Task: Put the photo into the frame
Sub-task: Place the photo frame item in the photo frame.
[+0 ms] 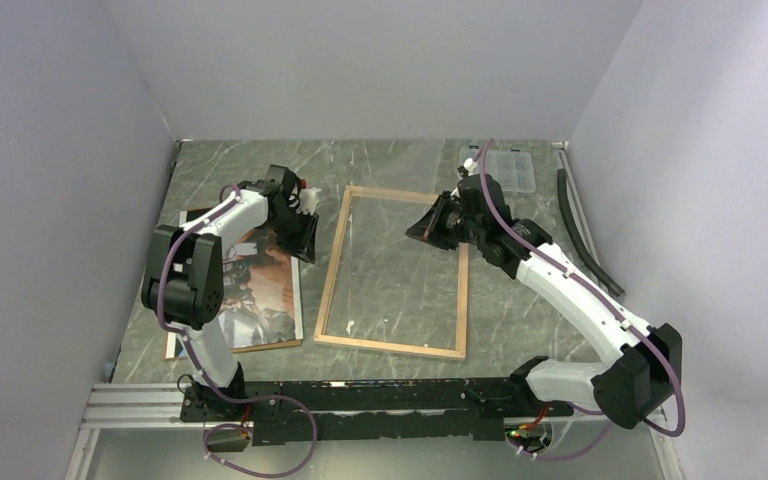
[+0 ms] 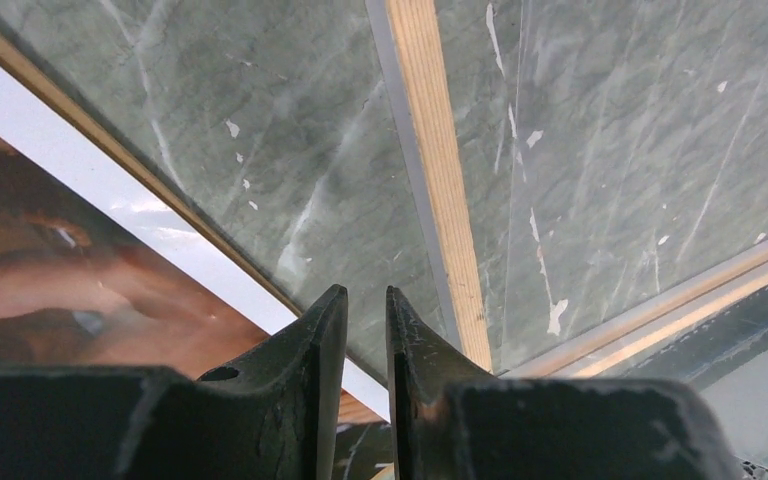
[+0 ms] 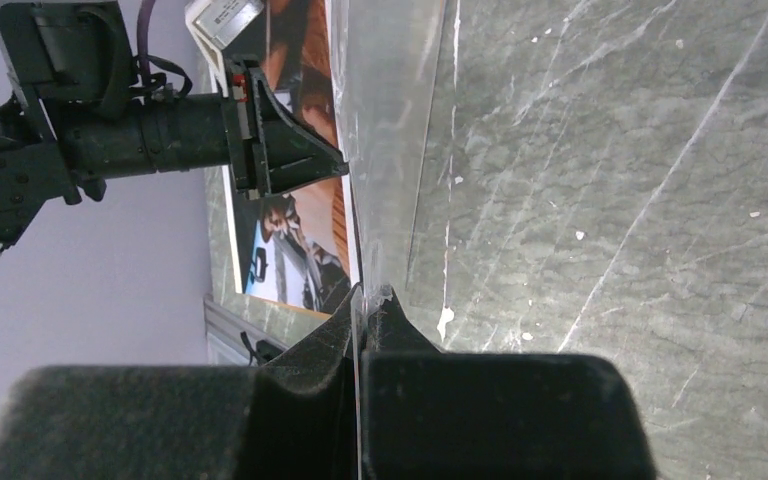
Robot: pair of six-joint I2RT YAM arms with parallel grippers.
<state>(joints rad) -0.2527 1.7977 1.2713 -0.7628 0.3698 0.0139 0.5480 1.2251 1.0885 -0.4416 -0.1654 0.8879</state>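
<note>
The frame (image 1: 332,280) lies flat mid-table, light wood back up; its rail shows in the left wrist view (image 2: 440,180). The photo (image 1: 260,290), dark with orange-red tones, lies face up to its left, and also shows in the left wrist view (image 2: 80,290) and the right wrist view (image 3: 300,240). My right gripper (image 1: 430,225) (image 3: 368,292) is shut on the edge of the clear pane (image 3: 385,150), held over the frame's far right part. My left gripper (image 1: 302,240) (image 2: 366,292) is empty with only a narrow gap between its fingers. It hovers between the photo and the frame's left rail.
A brown backing panel (image 1: 250,346) lies under the photo. A small clear plastic compartment box (image 1: 508,168) sits at the back right. A long black strip (image 1: 580,230) lies along the right wall. Grey walls enclose the table on three sides.
</note>
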